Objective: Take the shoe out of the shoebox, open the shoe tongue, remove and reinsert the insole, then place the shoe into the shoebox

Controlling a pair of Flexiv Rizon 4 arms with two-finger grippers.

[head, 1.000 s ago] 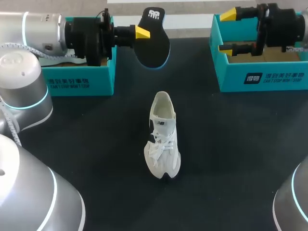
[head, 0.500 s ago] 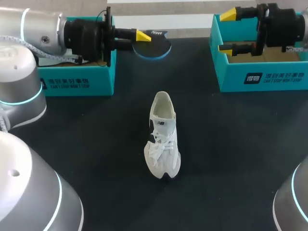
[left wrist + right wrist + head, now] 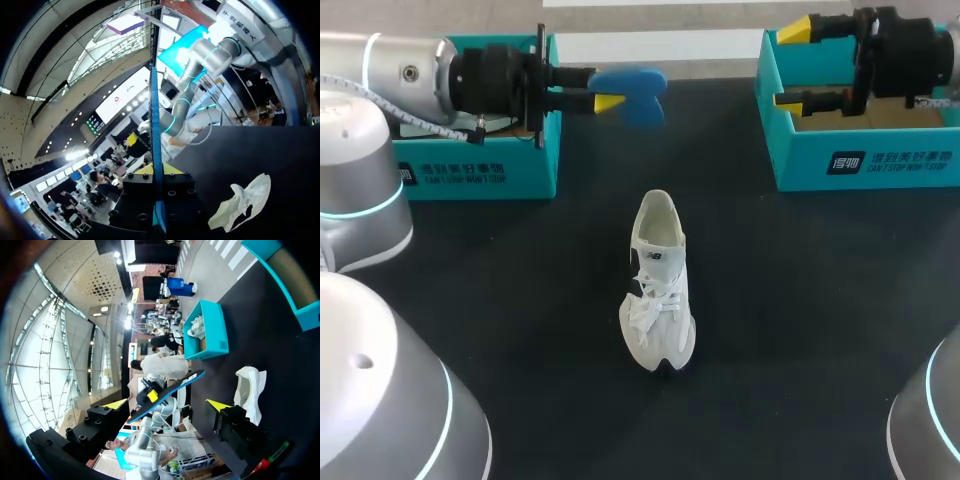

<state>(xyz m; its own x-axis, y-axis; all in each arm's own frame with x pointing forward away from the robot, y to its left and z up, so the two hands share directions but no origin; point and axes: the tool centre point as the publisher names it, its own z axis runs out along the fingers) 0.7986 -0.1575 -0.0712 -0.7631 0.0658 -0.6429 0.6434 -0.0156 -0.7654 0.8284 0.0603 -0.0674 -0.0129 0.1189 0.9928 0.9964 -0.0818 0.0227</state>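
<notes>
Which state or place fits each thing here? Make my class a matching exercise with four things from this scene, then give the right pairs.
Things:
1. insole
2. shoe
3. left gripper
4. right gripper

States or places:
A. open, holding nothing
B. standing in the middle of the table
C. shut on the insole
D. blue side showing, held in the air

Pairs: 1-D, 2-B, 3-C, 4-A.

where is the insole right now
Head view: the blue insole is clamped in the left gripper, beside the left shoebox, beyond the white shoe.
</notes>
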